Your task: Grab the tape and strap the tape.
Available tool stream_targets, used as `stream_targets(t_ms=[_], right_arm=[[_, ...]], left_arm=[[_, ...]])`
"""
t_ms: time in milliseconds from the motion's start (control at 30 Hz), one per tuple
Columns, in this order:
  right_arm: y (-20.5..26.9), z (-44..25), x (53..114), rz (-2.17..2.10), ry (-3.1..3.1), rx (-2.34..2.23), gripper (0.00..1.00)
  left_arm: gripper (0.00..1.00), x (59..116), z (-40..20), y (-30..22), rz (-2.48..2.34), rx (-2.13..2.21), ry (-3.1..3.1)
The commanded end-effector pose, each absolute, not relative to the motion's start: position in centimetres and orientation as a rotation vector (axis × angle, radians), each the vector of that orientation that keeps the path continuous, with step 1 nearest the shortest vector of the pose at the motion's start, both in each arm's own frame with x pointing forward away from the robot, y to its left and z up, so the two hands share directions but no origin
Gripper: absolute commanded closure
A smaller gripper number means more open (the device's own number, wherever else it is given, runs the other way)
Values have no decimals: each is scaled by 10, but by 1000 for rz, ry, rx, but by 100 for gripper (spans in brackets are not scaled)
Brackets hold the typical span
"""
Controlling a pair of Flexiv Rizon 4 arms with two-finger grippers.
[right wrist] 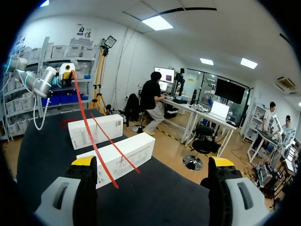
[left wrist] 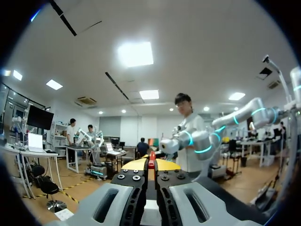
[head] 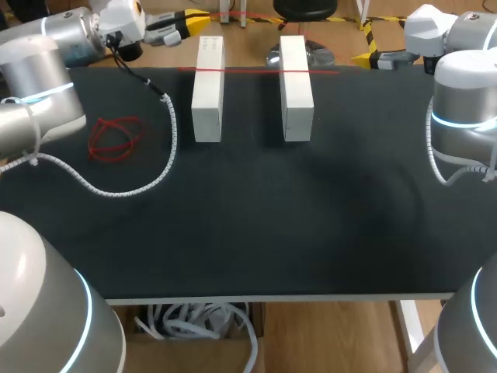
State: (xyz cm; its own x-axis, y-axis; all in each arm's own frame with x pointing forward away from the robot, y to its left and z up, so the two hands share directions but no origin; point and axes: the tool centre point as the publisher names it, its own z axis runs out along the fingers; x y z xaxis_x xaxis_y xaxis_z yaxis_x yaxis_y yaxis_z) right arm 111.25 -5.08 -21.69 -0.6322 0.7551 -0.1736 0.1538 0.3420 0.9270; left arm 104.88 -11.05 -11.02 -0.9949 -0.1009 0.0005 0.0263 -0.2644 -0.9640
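Left gripper [left wrist: 151, 164]: fingers closed on the red tape [right wrist: 98, 141]. The tape runs through the air toward the right gripper [right wrist: 153, 162], and a further length lies across the two white blocks [head: 208, 93]. Right gripper: fingers wide apart, holding nothing.

Likely faults:
- The thin tape could slip out past the closed fingers.
- Too much pull could drag the blocks.

I can read no text, number or sign anywhere on my black-covered bench [head: 256, 225]. The long white rectangular box on my left [head: 208, 89] and its twin on my right [head: 296, 88] bear tiny grey marks, too small to make out.
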Motion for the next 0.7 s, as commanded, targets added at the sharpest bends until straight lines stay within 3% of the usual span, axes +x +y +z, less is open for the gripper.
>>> stream_targets(t_ms=[33, 700], right_arm=[[-51, -217, 1113, 1295, 2008, 791, 0], [-51, -217, 1113, 1295, 2008, 791, 0]], left_arm=[[100, 1055, -113, -110, -2486, -50, 1834], [100, 1058, -77, -123, -2537, -74, 1781]])
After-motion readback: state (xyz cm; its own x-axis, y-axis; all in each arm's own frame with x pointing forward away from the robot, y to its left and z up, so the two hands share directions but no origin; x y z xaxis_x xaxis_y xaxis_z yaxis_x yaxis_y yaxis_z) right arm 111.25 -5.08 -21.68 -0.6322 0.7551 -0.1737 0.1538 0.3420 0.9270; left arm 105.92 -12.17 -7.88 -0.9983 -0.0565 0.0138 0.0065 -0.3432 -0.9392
